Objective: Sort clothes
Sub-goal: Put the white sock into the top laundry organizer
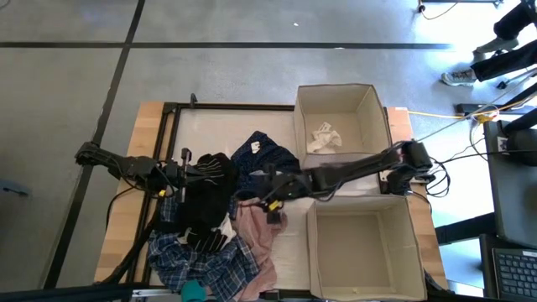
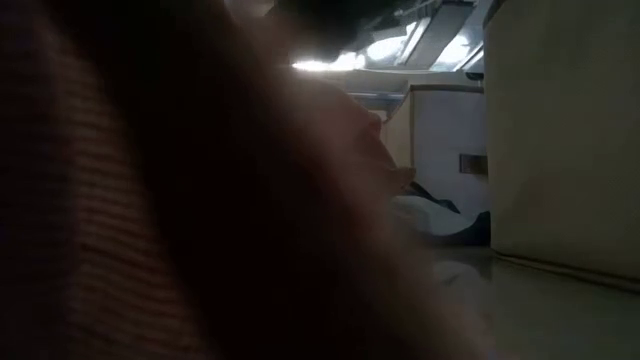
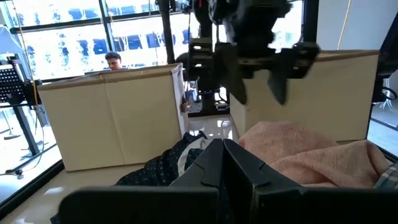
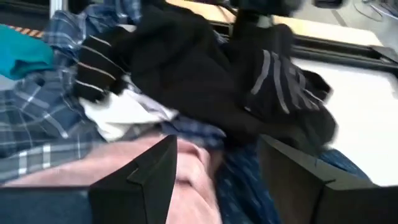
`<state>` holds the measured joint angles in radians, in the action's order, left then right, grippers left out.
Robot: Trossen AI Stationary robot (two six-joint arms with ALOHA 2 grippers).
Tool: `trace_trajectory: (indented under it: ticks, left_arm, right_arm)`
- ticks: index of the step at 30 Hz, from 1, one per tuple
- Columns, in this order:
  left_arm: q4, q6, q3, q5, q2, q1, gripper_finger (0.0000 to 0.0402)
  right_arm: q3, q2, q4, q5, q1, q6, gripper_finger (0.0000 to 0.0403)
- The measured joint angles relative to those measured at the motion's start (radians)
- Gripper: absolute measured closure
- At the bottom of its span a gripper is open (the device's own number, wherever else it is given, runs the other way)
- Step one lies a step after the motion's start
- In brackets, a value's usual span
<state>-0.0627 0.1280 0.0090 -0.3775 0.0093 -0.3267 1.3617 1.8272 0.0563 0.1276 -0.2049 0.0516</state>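
A heap of clothes lies left of centre on the table: a black garment (image 1: pixel 214 180), a navy one (image 1: pixel 267 159), a pink one (image 1: pixel 262 236), a blue-white plaid one (image 1: pixel 197 262) and a small teal piece (image 1: pixel 193 291). A cream-white garment (image 1: pixel 324 137) lies in the far box. My left gripper (image 1: pixel 191 172) is shut at the black garment's left edge. My right gripper (image 1: pixel 270 200) is open above the pink (image 4: pixel 168 177) and navy cloth (image 4: pixel 245 186), clear of both; it also shows in the left wrist view (image 3: pixel 258 87). My left gripper comes in level from the table's left with its fingers (image 3: pixel 224 158) shut. In the right wrist view a bunch of the black garment with grey stripes (image 4: pixel 280 81) hangs below it. The place of contact is hidden by the fingers and the cloth.
Two beige cardboard boxes stand on the table's right side, one far (image 1: pixel 340 88) and one near (image 1: pixel 312 247). Cloth close to the lens (image 2: pixel 200 200) fills most of the low view. A person (image 3: pixel 113 61) shows beyond the table, and a person's feet (image 1: pixel 460 77) at the far right.
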Motion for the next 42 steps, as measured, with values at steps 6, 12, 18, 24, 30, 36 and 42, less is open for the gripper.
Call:
trace_trajectory:
  ticks: [6,12,18,24,30,36,42]
  left_arm:
    - [0.001,0.0,0.0,0.0,0.0,0.0,0.04]
    - [0.0,0.0,0.0,0.0,0.0,0.0,0.04]
    - [0.0,0.0,0.0,0.0,0.0,0.0,0.04]
    - [0.0,0.0,0.0,0.0,0.0,0.0,0.04]
    - [0.0,0.0,0.0,0.0,0.0,0.0,0.04]
    - [0.0,0.002,0.0,0.0,0.0,0.0,0.04]
    - [0.0,0.002,0.0,0.0,0.0,0.0,0.04]
  right_arm:
    - [0.104,0.109,-0.009,0.0,-0.012,0.01,0.0182]
    - [0.208,0.213,-0.001,0.014,-0.011,0.009,0.0182]
    - [0.32,0.326,0.0,-0.016,-0.011,0.008,0.0182]
    - [0.384,0.409,-0.006,-0.081,-0.011,0.006,0.0182]
    - [0.386,0.435,0.026,-0.149,-0.012,0.002,0.0182]
    - [0.383,0.435,0.061,-0.166,-0.012,-0.007,0.0182]
    - [0.383,0.435,0.058,-0.253,-0.017,-0.023,0.0182]
